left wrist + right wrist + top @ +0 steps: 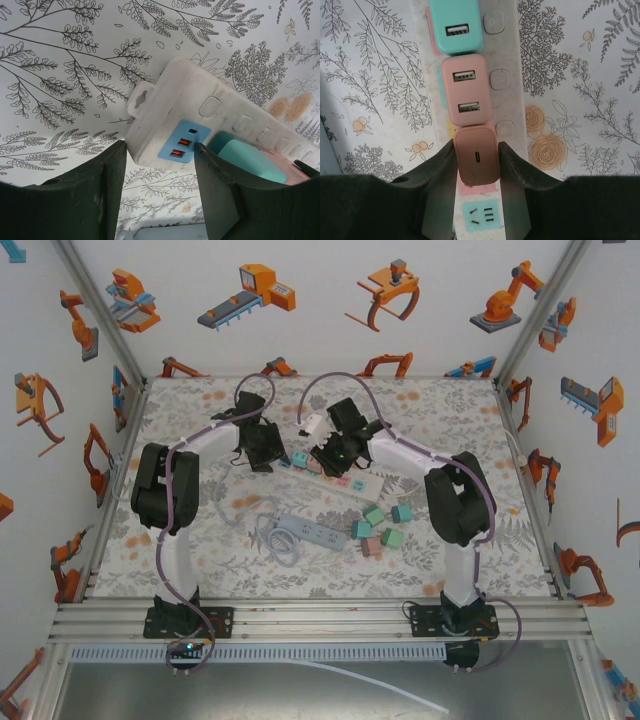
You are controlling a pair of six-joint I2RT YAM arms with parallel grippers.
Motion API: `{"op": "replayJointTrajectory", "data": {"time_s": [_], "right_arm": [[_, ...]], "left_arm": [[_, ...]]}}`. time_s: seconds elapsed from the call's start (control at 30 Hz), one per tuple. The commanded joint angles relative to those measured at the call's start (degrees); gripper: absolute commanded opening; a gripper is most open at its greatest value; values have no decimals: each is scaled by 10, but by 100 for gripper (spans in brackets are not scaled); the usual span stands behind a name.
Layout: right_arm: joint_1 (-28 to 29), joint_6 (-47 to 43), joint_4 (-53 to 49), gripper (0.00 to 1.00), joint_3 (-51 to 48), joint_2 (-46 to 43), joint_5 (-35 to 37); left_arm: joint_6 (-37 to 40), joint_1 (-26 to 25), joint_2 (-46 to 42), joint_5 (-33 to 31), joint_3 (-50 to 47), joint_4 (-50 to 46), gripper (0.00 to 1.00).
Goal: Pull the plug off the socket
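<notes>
Salmon-pink square plug w/ one small oval port (476, 160) sits in the white plastic power strip (512, 55), third in a row and nearest the right wrist cam. Right claw (476, 150) is closed on it: both dark fingers press its two sides, no gap. The fingers hide the plug's lower edge & the strip's edges there. A pale teal socket face (481, 216) shows btwn them. Next along is a pink plug w/ two USB ports (466, 90), then a teal plug w/ one USB port (455, 27), cut off at the frame top.

Left claw (160, 150) is closing on the strip's other end, fingers by its two long sides, either side of a blue label w/ two orange ports (181, 142). Its right finger hides part of the teal plug.

From the top cam both claws crowd over the strip mid-bench, and the salmon plug can't be made out there. Nearer the arms on the floral-print bench (200, 560) lie a grey-blue power strip w/ coiled cable (310, 532) & a cluster of loose teal & pink plugs (385, 525).
</notes>
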Motion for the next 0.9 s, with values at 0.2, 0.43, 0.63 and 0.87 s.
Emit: {"op": "replayJointTrajectory", "data": {"time_s": [0.2, 0.43, 0.63, 0.87], "right_arm": [[15, -12, 72, 18, -21, -46, -40], [15, -14, 112, 14, -51, -79, -38], [14, -14, 116, 11, -57, -95, -44], [14, -12, 121, 11, -57, -111, -41]], "left_arm": [[-33, -1, 22, -25, -37, -18, 51], [-37, -1, 26, -36, -35, -27, 51], [-34, -1, 27, -49, -34, -31, 51], [-26, 0, 8, -58, -32, -34, 53]]}}
